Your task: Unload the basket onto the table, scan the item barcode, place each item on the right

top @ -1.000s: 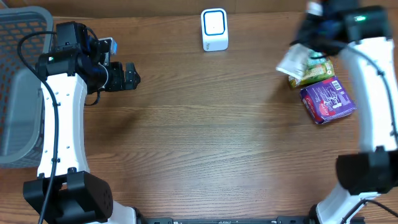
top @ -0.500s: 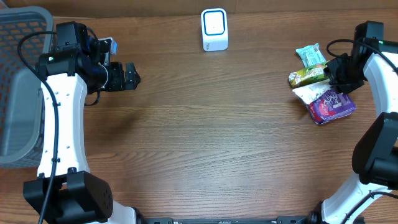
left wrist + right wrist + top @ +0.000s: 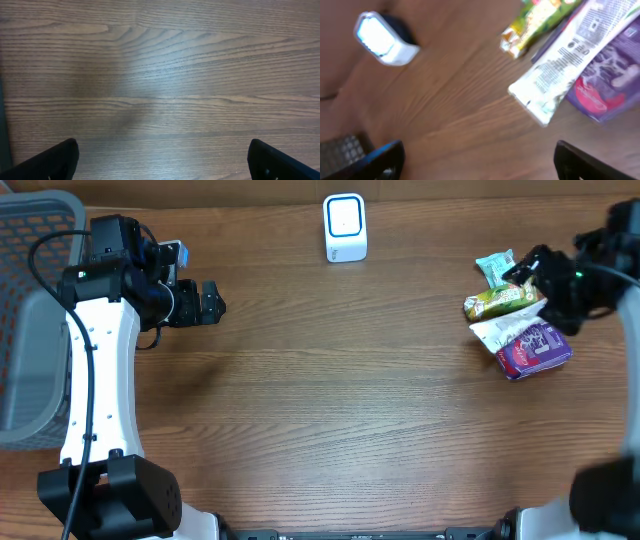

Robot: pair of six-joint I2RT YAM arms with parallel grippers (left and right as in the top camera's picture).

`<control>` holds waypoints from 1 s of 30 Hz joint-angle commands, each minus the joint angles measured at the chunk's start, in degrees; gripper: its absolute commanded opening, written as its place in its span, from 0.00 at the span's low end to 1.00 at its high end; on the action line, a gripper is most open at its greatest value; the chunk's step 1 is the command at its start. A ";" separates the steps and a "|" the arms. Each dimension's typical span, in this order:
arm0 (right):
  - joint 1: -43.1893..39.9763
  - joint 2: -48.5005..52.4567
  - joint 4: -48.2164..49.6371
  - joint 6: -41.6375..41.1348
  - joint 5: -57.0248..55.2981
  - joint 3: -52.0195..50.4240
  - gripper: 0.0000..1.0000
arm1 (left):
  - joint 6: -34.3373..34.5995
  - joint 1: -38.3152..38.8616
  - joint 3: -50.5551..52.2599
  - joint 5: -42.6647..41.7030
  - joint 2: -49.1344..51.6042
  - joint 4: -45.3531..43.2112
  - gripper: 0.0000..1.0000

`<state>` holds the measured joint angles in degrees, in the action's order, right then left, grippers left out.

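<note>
Item one, the barcode scanner [image 3: 345, 227]: a small white unit with a blue-edged face, standing at the far centre of the table [image 3: 330, 410]. The right wrist view also catches it, upper left and blurred. Item two, the goods to scan, lie in a cluster at the far right of the table, well apart from the scanner. They are a teal packet [image 3: 497, 268] farthest back, a yellow-green packet [image 3: 500, 302] just in front of it, a white packet [image 3: 505, 330] with dark print on its upper face, and a purple packet [image 3: 535, 348] nearest of the four. The white packet lies partly over the purple one and just beside the yellow-green one. The picture is too blurred for me to say where any barcode sits. Item three, my right hand [image 3: 545, 288]: it is above this cluster with its fingers [image 3: 380, 157] spread wide apart, and nothing is between them. The wrist view shows table wood and the packets beyond the tips. Item four, my left hand [image 3: 210, 303]: it is on the far left side of the table, fingers likewise wide apart, and it holds nothing over bare wood. Item five, a grey mesh basket [image 3: 30, 320] stands at the left edge, beside the left arm.
</note>
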<state>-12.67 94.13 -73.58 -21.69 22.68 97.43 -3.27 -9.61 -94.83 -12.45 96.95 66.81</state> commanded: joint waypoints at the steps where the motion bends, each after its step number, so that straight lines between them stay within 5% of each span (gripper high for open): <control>1: 0.31 -10.49 -2.89 4.20 1.42 2.08 0.98 | 0.70 -0.11 0.07 -0.50 -1.81 0.00 0.99; 10: 0.70 -28.85 -15.45 3.96 1.42 2.08 1.00 | 0.70 -0.11 0.07 -0.50 -1.81 0.00 1.00; 21: 0.70 -35.43 -20.26 7.69 -8.09 1.92 1.00 | 0.70 -0.11 0.07 -0.50 -1.81 0.00 1.00; 30: 2.84 -38.12 -8.85 13.46 -7.65 -3.69 1.00 | 0.70 -0.11 0.07 -0.50 -1.81 0.00 1.00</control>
<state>-11.92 58.22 -86.41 -11.99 15.66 97.03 -3.27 -9.61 -94.83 -12.45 96.95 66.83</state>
